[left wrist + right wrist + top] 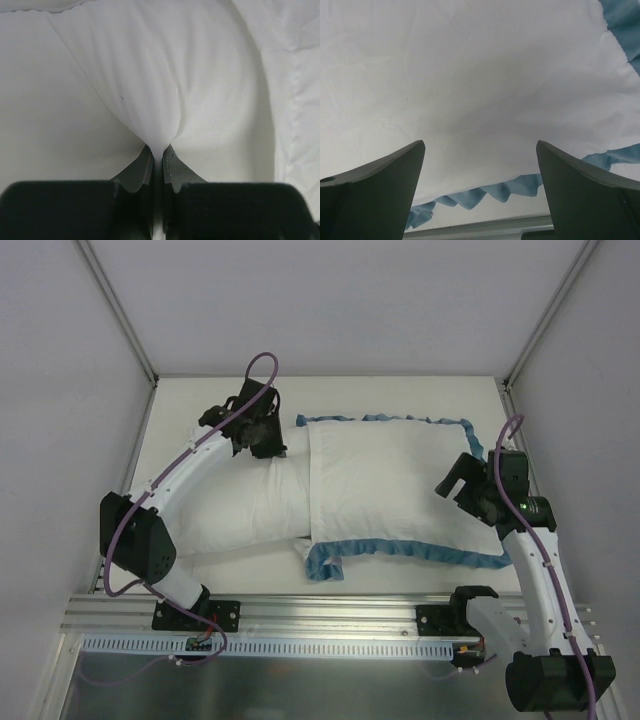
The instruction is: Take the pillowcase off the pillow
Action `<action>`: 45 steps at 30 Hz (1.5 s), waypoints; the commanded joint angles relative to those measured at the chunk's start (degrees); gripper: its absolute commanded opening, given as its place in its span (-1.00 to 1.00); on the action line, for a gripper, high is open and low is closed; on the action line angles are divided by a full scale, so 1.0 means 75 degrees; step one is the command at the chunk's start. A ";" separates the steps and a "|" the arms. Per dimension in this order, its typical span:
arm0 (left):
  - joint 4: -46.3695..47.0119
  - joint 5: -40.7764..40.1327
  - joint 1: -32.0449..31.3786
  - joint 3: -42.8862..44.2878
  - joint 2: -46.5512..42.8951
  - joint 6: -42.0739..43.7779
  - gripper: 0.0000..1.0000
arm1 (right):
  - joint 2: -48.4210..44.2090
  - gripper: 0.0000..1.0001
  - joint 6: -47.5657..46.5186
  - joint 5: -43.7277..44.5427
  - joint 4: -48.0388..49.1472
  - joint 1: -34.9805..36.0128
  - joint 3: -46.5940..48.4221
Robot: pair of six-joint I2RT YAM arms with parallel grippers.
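The pillowcase (390, 480) lies across the table with its white side up and a teal-blue ruffled edging (410, 549) round it. The plain white pillow (240, 505) sticks out of its left end. My left gripper (258, 437) sits on the pillow's far part, just left of the case's open edge. In the left wrist view it (159, 149) is shut on a pinched fold of the pillow (150, 90). My right gripper (462, 480) hovers open over the case's right end. In the right wrist view it (480, 145) holds nothing, with the pillowcase (470, 75) and ruffle (490, 192) beneath.
White enclosure walls stand at the left, right and back of the table (420, 390). A metal rail (330, 615) with the arm bases runs along the near edge. The right arm's links (540, 560) rise beside the case's right corner.
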 commanded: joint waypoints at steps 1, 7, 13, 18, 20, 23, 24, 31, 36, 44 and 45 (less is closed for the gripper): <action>-0.0325 0.0252 0.0167 -0.0335 -0.0683 -0.0348 -1.00 | -0.0162 0.98 -0.0268 0.0505 -0.0379 0.0044 0.0575; -0.0196 0.1306 0.0425 -0.0605 -0.1492 -0.0383 -1.00 | -0.0093 0.99 -0.0246 0.0505 -0.0368 0.0430 0.0985; -0.0032 0.1800 0.0448 -0.0652 -0.1680 -0.0594 -1.00 | 0.0435 0.99 0.0012 0.2106 -0.0274 0.2422 0.1665; 0.0109 0.1753 0.0472 -0.0594 -0.1997 -0.0617 -1.00 | 0.0810 0.99 -0.0455 0.1830 -0.0006 0.3520 0.1771; 0.0109 0.1777 0.0495 -0.0383 -0.1973 -0.0641 -1.00 | 0.0834 0.99 -0.0725 0.1712 0.0228 0.4084 0.1678; 0.0109 0.1753 0.0553 -0.0090 -0.1798 -0.0758 -1.00 | 0.0834 0.99 -0.1241 0.2367 0.0569 0.5595 0.1479; 0.0109 0.1776 0.0577 0.0026 -0.1739 -0.0839 -1.00 | 0.0857 0.99 -0.1346 0.2728 0.0628 0.6307 0.1258; 0.0109 0.1800 0.0683 0.0262 -0.1446 -0.0887 -1.00 | 0.1348 0.93 0.0080 0.3470 0.0674 0.8117 0.0027; 0.0109 0.1870 0.0706 0.0250 -0.1387 -0.0969 -1.00 | 0.2191 0.93 0.1148 0.3634 0.1764 0.9019 -0.0397; 0.0109 0.1964 0.0706 0.0215 -0.1411 -0.0957 -1.00 | 0.4138 0.95 0.1535 0.4243 0.1965 0.9349 0.0318; 0.0109 0.1976 0.0706 0.0203 -0.1446 -0.0957 -1.00 | 0.4197 0.95 0.1745 0.4522 0.1662 0.9349 0.0353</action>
